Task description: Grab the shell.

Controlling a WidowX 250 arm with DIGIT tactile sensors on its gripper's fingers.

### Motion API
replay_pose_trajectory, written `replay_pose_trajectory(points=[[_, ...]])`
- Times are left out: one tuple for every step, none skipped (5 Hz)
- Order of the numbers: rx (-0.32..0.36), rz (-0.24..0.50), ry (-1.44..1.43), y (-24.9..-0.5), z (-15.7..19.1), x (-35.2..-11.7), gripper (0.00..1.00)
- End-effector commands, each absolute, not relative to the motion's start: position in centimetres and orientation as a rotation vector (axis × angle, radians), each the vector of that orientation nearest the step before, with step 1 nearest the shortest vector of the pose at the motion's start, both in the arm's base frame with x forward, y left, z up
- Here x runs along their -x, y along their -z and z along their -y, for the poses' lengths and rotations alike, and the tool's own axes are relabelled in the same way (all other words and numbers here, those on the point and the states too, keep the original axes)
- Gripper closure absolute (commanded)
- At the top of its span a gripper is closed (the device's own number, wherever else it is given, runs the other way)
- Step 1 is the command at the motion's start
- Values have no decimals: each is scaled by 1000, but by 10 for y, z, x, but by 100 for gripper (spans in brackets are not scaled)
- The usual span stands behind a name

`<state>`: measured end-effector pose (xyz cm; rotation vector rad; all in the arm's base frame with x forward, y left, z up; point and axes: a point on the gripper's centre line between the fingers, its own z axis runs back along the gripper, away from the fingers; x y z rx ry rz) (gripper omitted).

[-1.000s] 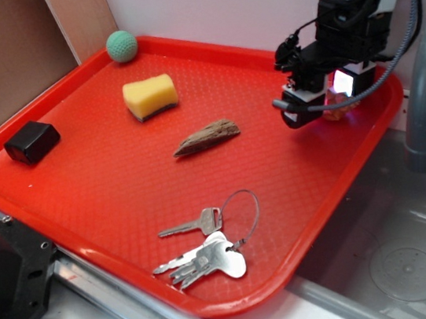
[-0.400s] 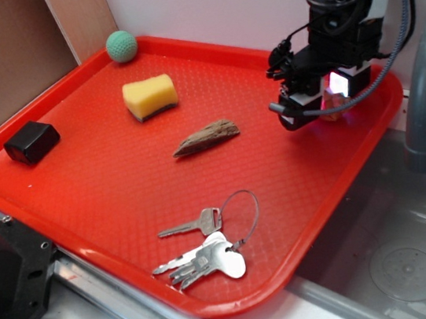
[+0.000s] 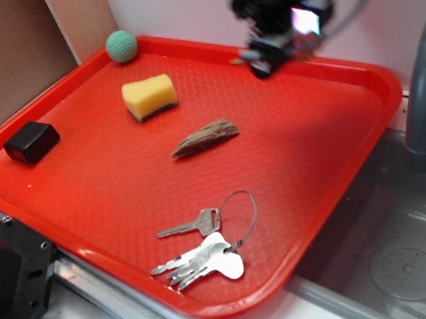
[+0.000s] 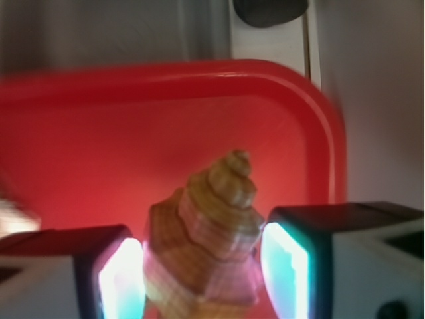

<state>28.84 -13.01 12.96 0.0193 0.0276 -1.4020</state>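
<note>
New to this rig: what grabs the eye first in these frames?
The wrist view is filled by the ridged tan shell clamped between the gripper's two glowing pads. In the exterior view the blurred gripper hangs over the far edge of the big red tray. On the tray lie a yellow sponge, a brown shard and keys.

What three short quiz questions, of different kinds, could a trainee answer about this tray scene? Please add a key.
1. True or false: the shell lies flat on the tray, away from the gripper.
2. Which thing is nearest the keys? A) ball B) wood piece C) sponge
3. Fill in: the black box sits near the tray's ___ edge in the exterior view.

Key: 1 false, the shell sits between the fingers, above the tray; 2 B; 3 left.
</note>
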Motion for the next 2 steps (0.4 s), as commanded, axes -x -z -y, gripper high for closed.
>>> replay_pose_trajectory(points=[[-21,159,1042,-242,103,-193,100],[-19,186,1051,-290,95,-191,100]])
